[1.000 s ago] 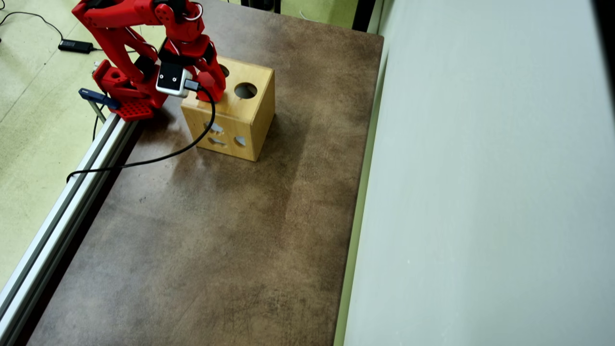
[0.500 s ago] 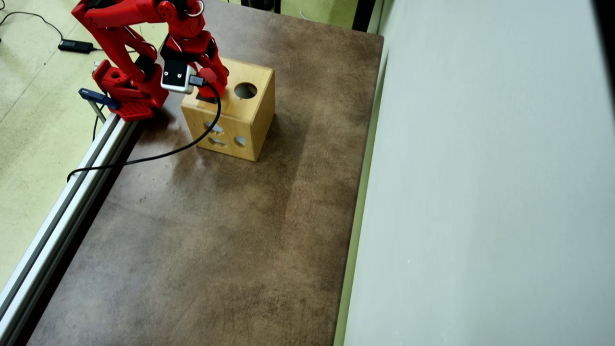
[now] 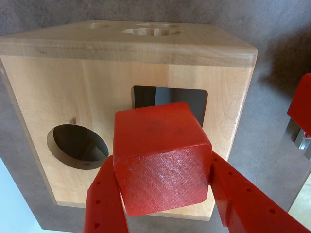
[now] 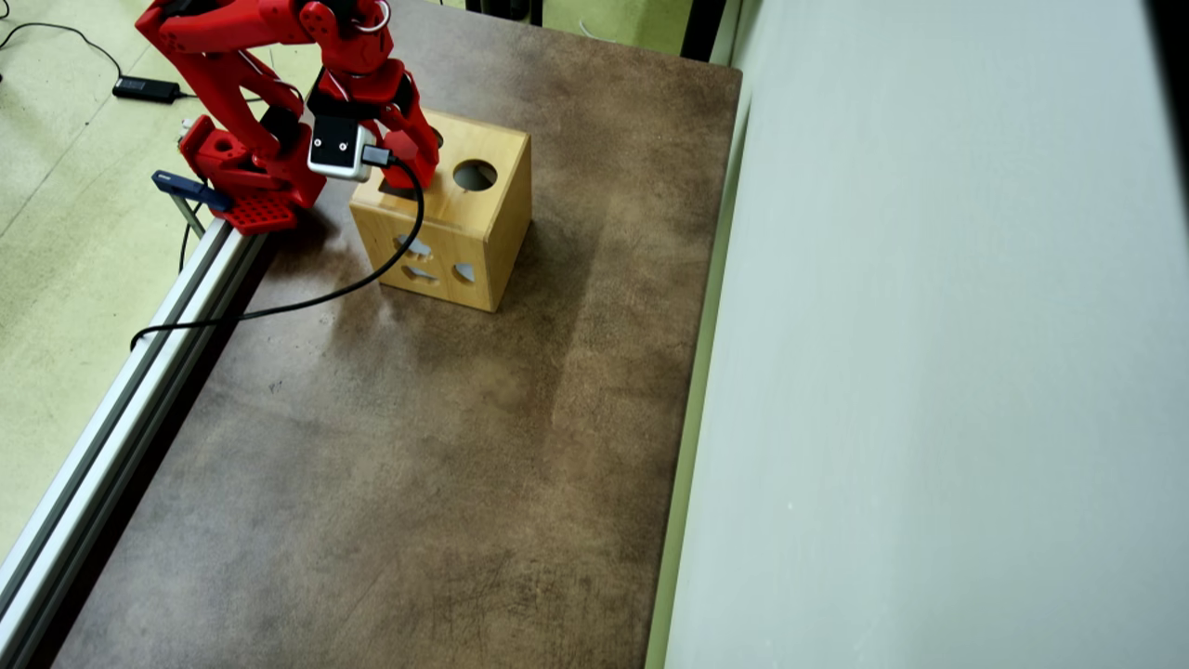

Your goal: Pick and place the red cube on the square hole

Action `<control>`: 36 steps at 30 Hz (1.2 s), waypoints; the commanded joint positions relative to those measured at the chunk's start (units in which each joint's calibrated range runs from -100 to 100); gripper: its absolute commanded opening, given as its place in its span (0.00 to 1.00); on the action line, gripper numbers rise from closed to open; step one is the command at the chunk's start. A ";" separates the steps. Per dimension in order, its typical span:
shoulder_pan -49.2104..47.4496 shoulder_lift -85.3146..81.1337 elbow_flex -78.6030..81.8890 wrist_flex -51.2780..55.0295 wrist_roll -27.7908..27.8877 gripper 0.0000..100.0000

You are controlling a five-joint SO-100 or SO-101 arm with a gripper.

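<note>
Red cube (image 3: 163,158) sits clamped between my gripper's (image 3: 165,194) 2 fingers just short of the square hole (image 3: 192,99); next I'd square it up and ease it in.

No text, label, brand, number or sign can be read in either view. The camera (image 4: 336,146) on the arm, near the worktop's far left corner, shows two pale dots, perhaps screws rather than marks; too small to tell.

Smooth pale wooden box (image 3: 58,92), matt red cube (image 3: 160,160) with grainy face, mottled matt brown tabletop (image 4: 418,483)
</note>
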 commanded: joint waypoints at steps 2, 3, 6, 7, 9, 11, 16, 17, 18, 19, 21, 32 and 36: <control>0.36 -2.65 -0.49 0.90 -0.05 0.02; 0.44 -3.07 -0.49 0.90 -0.05 0.02; 1.10 -4.43 -0.85 0.82 0.10 0.02; 1.70 -5.11 -1.38 0.82 0.10 0.02; 2.07 -6.13 -2.10 0.98 0.00 0.02; 2.14 -6.05 -2.10 0.98 0.00 0.02; 2.14 -5.54 -2.10 0.42 0.00 0.02; 2.14 -5.54 -2.10 0.26 0.00 0.02; 2.14 -5.54 -2.10 0.26 -0.05 0.02; 2.14 -5.45 -2.10 0.18 -0.05 0.02; 2.14 -5.45 -2.10 0.10 -0.05 0.02; 2.22 -5.37 -4.96 0.02 -1.32 0.02; 2.14 -5.37 -4.96 0.02 -2.83 0.02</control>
